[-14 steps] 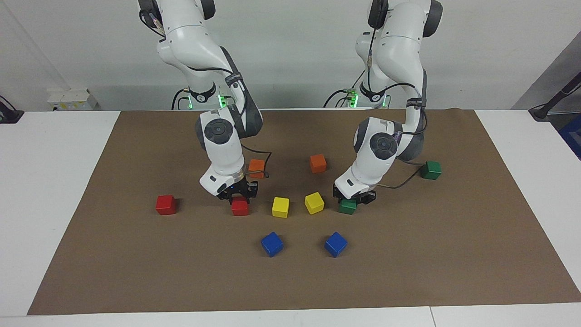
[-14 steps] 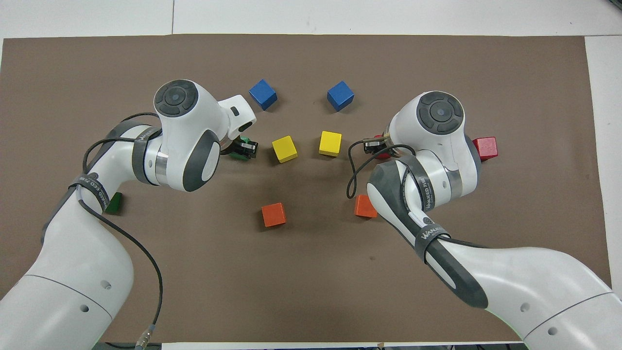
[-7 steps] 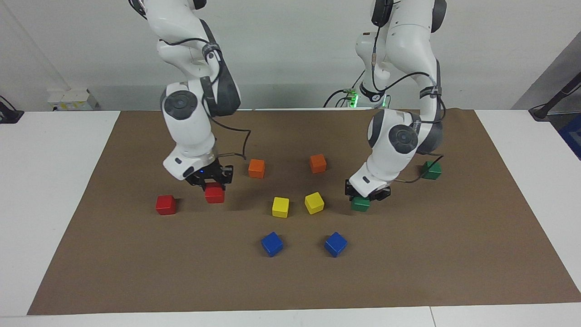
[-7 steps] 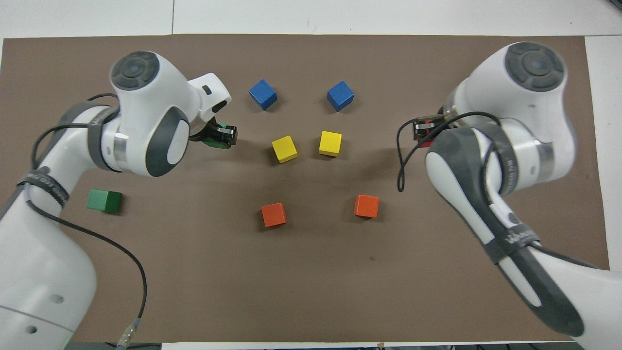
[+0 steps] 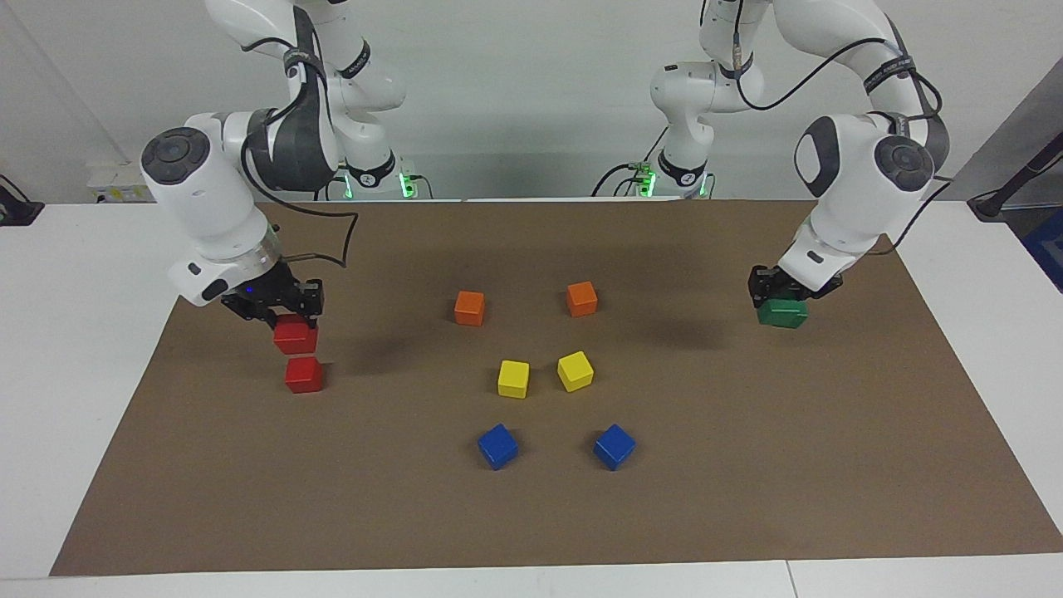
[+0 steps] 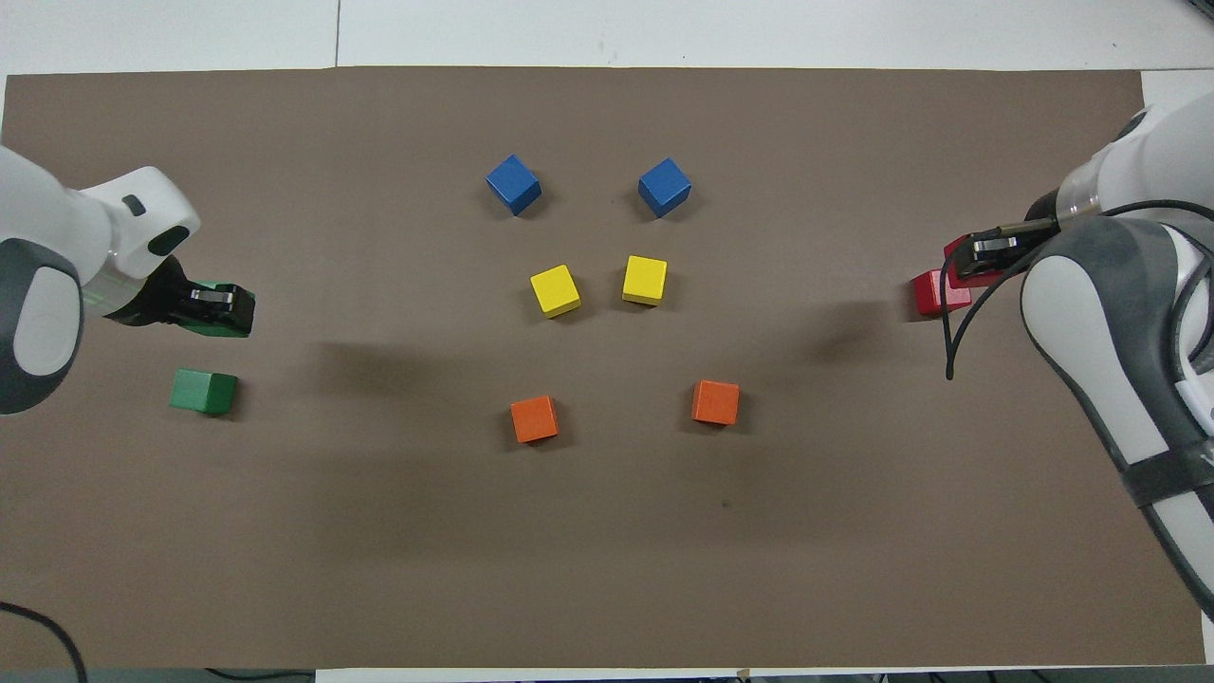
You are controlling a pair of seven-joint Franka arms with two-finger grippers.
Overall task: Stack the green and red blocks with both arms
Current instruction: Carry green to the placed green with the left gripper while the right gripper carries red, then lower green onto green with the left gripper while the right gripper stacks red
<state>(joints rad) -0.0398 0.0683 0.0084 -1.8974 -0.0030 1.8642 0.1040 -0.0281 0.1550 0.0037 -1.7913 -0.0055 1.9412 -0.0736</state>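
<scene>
My right gripper [image 5: 282,314] [image 6: 986,254] is shut on a red block [image 5: 296,337] and holds it high above the second red block [image 5: 304,374] [image 6: 934,292], which lies on the brown mat [image 5: 747,465] at the right arm's end. A wide gap lies between the two. My left gripper [image 5: 779,292] [image 6: 216,302] is shut on a green block [image 6: 194,328] at the left arm's end, high over the mat near the other green block [image 6: 203,391]. In the facing view the two green blocks [image 5: 782,314] merge into one shape under the gripper.
Two orange cubes [image 5: 469,307] [image 5: 582,298], two yellow cubes [image 5: 513,378] [image 5: 575,370] and two blue cubes [image 5: 497,446] [image 5: 614,446] sit in pairs mid-mat between the arms. White tabletop surrounds the mat.
Both arms lifted their blocks from mid-mat and swung outward. The right carried its red block over the other red one, and the left carried its green block to the other green one.
</scene>
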